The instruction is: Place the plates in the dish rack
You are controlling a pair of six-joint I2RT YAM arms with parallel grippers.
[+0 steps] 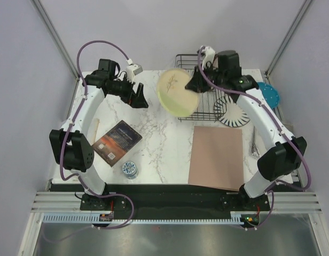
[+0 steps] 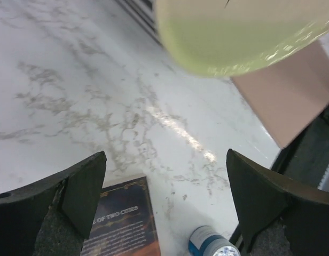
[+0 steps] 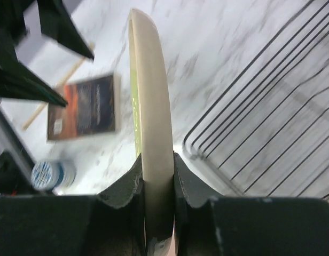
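My right gripper (image 1: 195,84) is shut on the rim of the cream plate with the sprig drawing (image 1: 177,92) and holds it tilted, face up, in the air, at the left side of the black wire dish rack (image 1: 207,88). In the right wrist view the plate's edge (image 3: 151,96) stands between my pads, and the rack (image 3: 260,122) lies to the right. The striped plate (image 1: 232,110) leans at the rack's front right. The teal dotted plate (image 1: 268,94) is at the far right. The red-rimmed plate is out of view. My left gripper (image 1: 139,98) is open and empty, left of the held plate (image 2: 244,32).
A dark book (image 1: 117,142) and the small blue-and-white cup (image 1: 129,169) lie at the front left. A brown mat (image 1: 217,157) covers the front right. A wooden stick (image 1: 95,130) lies beside the left arm. The left wrist view shows book (image 2: 119,224) and cup (image 2: 210,242).
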